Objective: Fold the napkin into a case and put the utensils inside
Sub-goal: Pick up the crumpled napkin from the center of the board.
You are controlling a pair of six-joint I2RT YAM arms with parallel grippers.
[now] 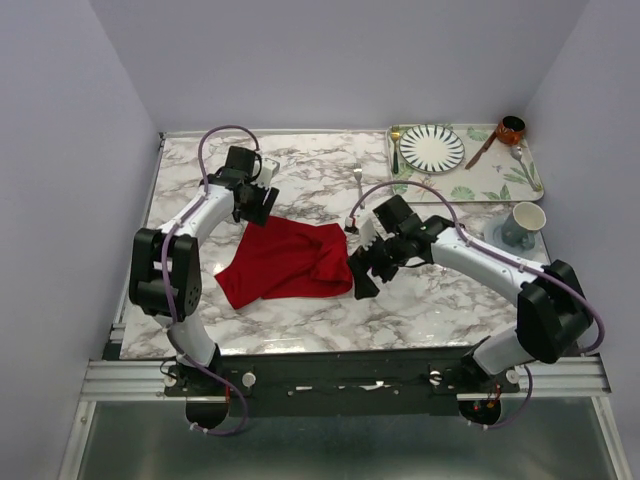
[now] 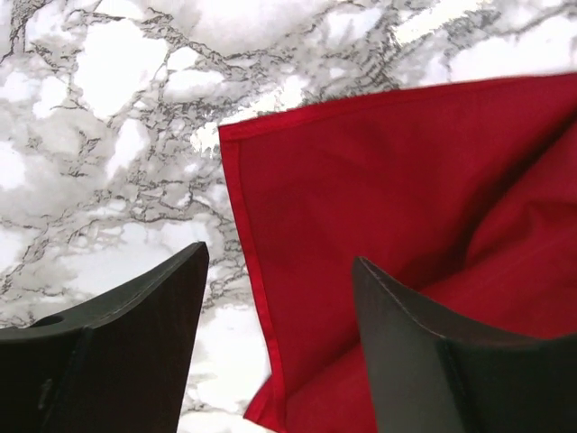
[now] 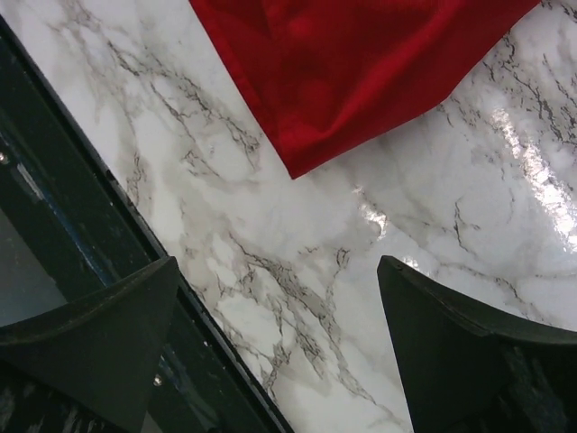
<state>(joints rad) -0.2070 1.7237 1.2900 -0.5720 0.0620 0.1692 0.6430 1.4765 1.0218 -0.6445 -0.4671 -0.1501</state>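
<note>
The red napkin [image 1: 285, 262] lies rumpled and loosely folded on the marble table [image 1: 300, 165]; no case is in view. My left gripper [image 1: 255, 207] is at its far left corner. In the left wrist view this gripper [image 2: 280, 254] is open, and the napkin [image 2: 406, 180] has its hemmed edge running between the fingers. My right gripper [image 1: 362, 272] hovers at the napkin's near right corner. In the right wrist view it [image 3: 278, 262] is open over bare marble, short of the napkin [image 3: 361, 72]. A silver fork [image 1: 357, 180] lies on the table beyond the napkin.
A patterned tray [image 1: 530, 185] at the back right carries a striped plate [image 1: 432, 148], a gold spoon [image 1: 396, 148], a brown wooden utensil [image 1: 482, 150], a small brown pot [image 1: 511, 128] and a silver utensil [image 1: 519, 156]. A pale mug [image 1: 522, 224] stands in front of the tray. The table's dark front rail [image 3: 81, 207] is close to my right gripper.
</note>
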